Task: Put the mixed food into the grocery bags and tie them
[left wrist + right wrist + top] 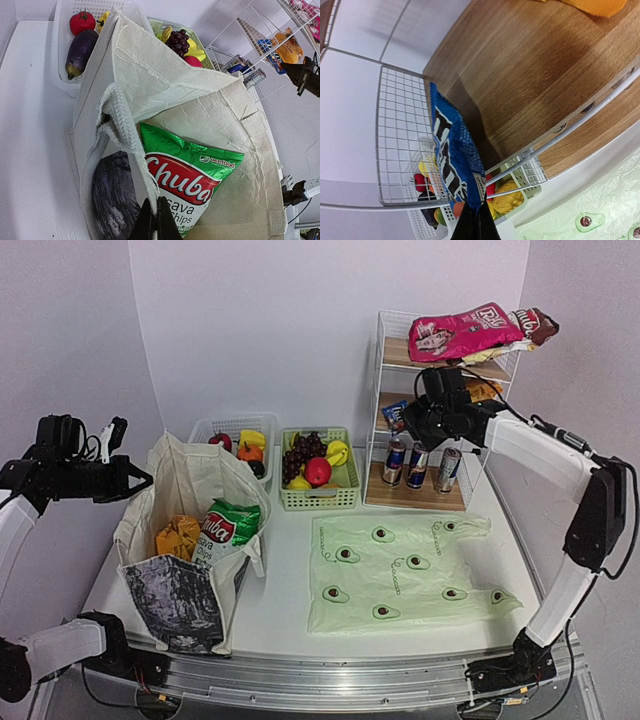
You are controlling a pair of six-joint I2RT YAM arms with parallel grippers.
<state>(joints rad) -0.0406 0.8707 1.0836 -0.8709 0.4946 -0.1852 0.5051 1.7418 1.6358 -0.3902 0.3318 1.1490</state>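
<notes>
Now the right end effector point(474, 222) pinches a blue snack packet point(452, 155) on the wooden shelf point(530, 75); the left end effector point(154, 225) clamps the rim of the canvas tote point(200, 100).

My worktop point(290, 615) carries the beige canvas tote point(185, 585) at left, a green-white chips packet point(228, 530) and an orange snack packet point(178, 536) inside it, and the pale-green plastic bag point(400, 575) flat to its right. Behind, left to right: white slotted basket point(205, 428), green slotted basket point(320, 500), wire shelf rack point(385, 350) holding a blue snack packet point(452, 150).
</notes>
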